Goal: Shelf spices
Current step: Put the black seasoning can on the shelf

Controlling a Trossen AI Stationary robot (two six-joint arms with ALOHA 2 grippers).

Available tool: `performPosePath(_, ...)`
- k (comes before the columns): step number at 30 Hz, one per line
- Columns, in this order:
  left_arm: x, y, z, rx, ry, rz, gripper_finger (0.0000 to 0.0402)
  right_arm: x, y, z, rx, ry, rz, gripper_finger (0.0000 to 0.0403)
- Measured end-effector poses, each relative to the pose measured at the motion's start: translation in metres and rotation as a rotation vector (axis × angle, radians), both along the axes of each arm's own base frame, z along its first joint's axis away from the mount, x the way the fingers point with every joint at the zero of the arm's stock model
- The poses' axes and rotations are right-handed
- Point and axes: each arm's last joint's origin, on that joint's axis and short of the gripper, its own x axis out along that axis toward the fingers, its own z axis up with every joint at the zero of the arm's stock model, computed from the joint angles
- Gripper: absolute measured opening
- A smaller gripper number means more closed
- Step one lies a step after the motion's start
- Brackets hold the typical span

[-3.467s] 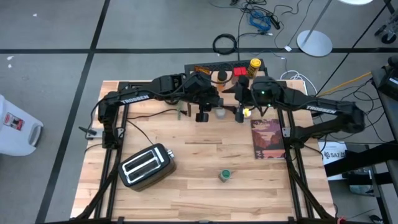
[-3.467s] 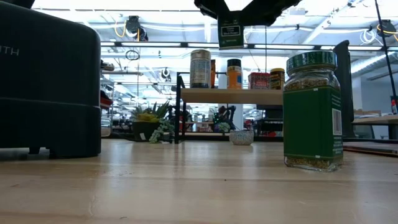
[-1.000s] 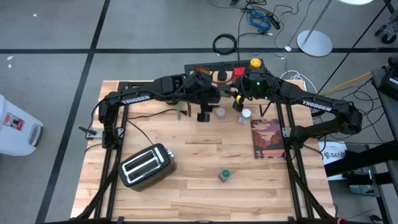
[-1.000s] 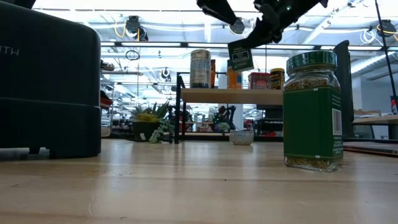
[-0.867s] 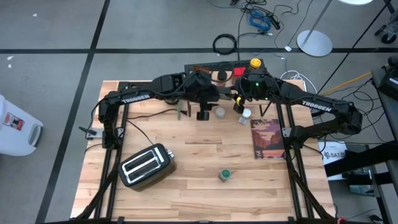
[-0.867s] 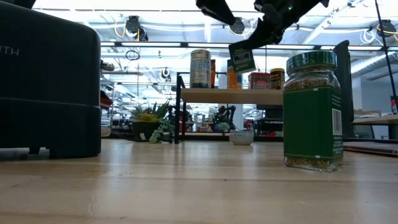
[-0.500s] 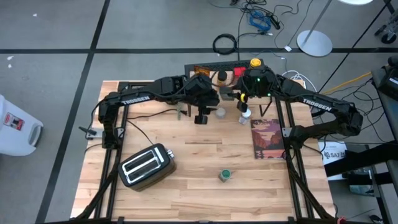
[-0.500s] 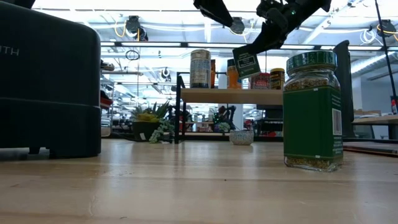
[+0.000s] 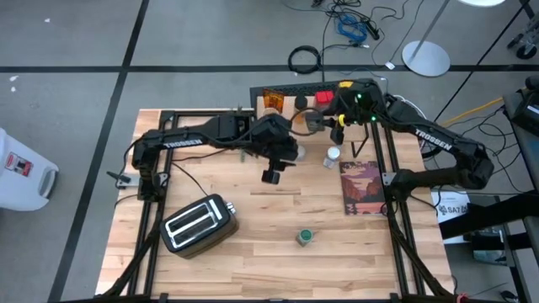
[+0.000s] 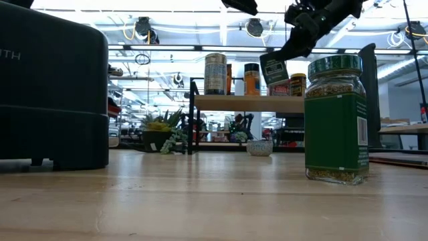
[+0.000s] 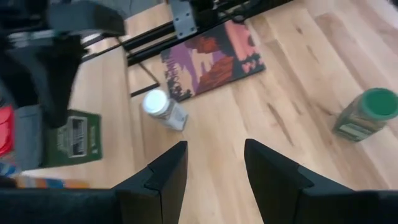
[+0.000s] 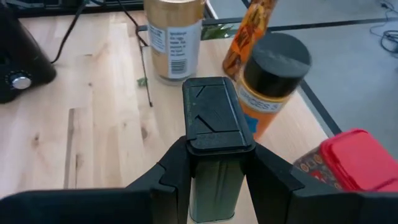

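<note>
Green spice tin (image 12: 214,127), black-lidded, was pinched in the right gripper (image 12: 214,155) and held tilted in the air just above the shelf (image 10: 247,102), near an orange bottle (image 12: 270,81), a gold jar (image 12: 173,34) and a red-lidded container (image 12: 354,158). Left gripper (image 11: 214,171) hung over the tabletop (image 9: 253,219), fingers parted and empty. A green jar (image 10: 336,120) and a white-capped jar (image 9: 333,156) stood on the tabletop

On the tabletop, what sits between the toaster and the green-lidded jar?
Nothing: in the high view, only bare wood lies between the toaster and the green-lidded jar.
</note>
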Motion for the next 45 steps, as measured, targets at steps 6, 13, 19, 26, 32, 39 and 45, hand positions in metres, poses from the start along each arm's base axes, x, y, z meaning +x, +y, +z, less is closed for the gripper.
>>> performPosePath(6,0.001,-0.018,0.0,-0.009,0.002,-0.053,0.0168,-0.007,-0.01,-0.018,0.039,-0.019,0.006,0.0111)
performPosePath(13,-0.001,-0.042,-0.002,-0.01,0.034,-0.111,0.0168,-0.018,-0.009,-0.025,0.029,-0.05,0.029,0.0111)
performPosePath(19,-0.003,-0.057,-0.003,-0.01,0.045,-0.147,0.0168,-0.037,-0.006,-0.019,0.014,-0.054,0.009,0.0111)
performPosePath(26,-0.003,-0.064,-0.003,-0.007,0.044,-0.163,0.0168,-0.06,-0.004,-0.029,0.016,-0.046,-0.029,0.0111)
performPosePath(32,-0.004,-0.069,-0.003,-0.007,0.043,-0.173,0.0168,-0.074,-0.001,-0.042,0.016,-0.055,-0.061,0.0111)
performPosePath(39,-0.004,-0.072,-0.003,-0.012,0.043,-0.175,0.0168,-0.086,-0.001,-0.042,0.002,-0.083,-0.095,0.0111)
performPosePath(45,-0.005,-0.075,-0.003,-0.023,0.044,-0.172,0.0168,-0.093,-0.001,-0.045,0.04,-0.047,-0.122,0.0112)
